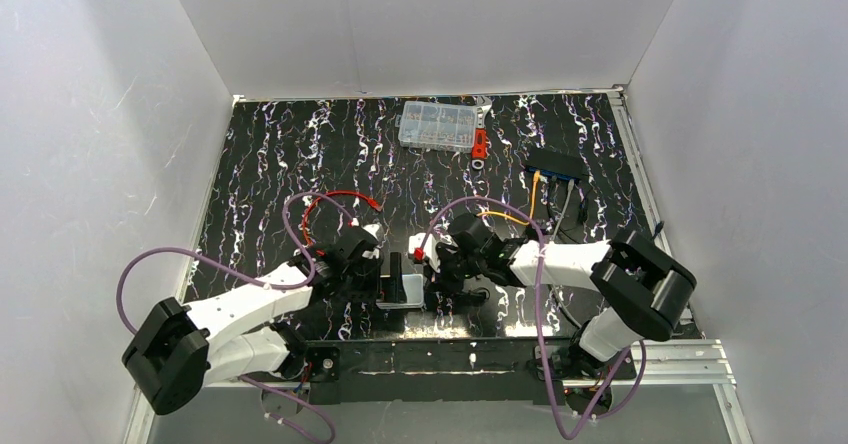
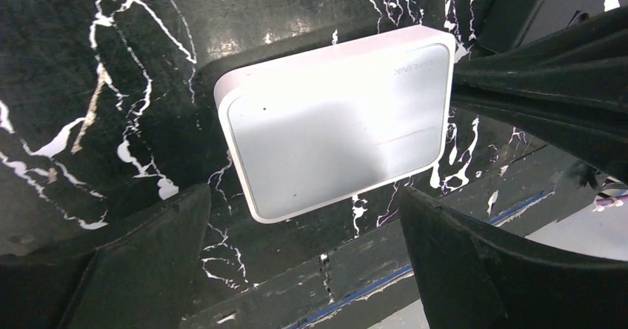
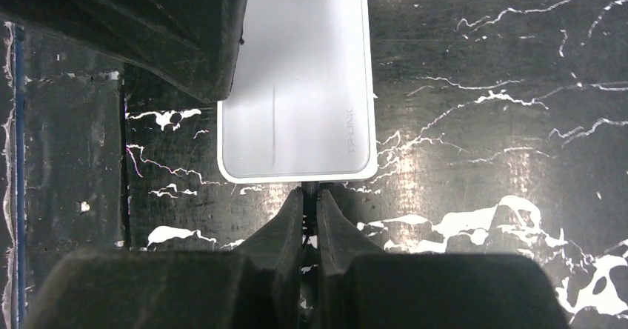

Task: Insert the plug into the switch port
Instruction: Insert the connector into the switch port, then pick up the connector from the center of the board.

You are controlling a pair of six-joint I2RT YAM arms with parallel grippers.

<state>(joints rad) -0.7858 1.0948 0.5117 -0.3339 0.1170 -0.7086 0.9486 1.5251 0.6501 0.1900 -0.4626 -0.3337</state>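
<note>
The black switch point(image 1: 556, 164) lies at the back right with its blue-edged port face towards the arms. A thin orange cable point(image 1: 533, 192) ends at that face. The plug is too small to make out. Both grippers are at the white-grey box point(image 1: 403, 290) near the front. My left gripper point(image 2: 302, 193) is open wide, its jaws either side of the box's point(image 2: 341, 125) near corner. My right gripper point(image 3: 309, 194) has its jaws almost together around a thin dark cable end at the box's point(image 3: 296, 84) edge. Whether they still pinch it does not show.
A clear parts organiser point(image 1: 437, 125) and a small red item point(image 1: 480, 144) lie at the back. A red wire point(image 1: 340, 197) loops behind the left arm. White walls close in three sides. A metal rail point(image 1: 500, 356) runs along the near edge.
</note>
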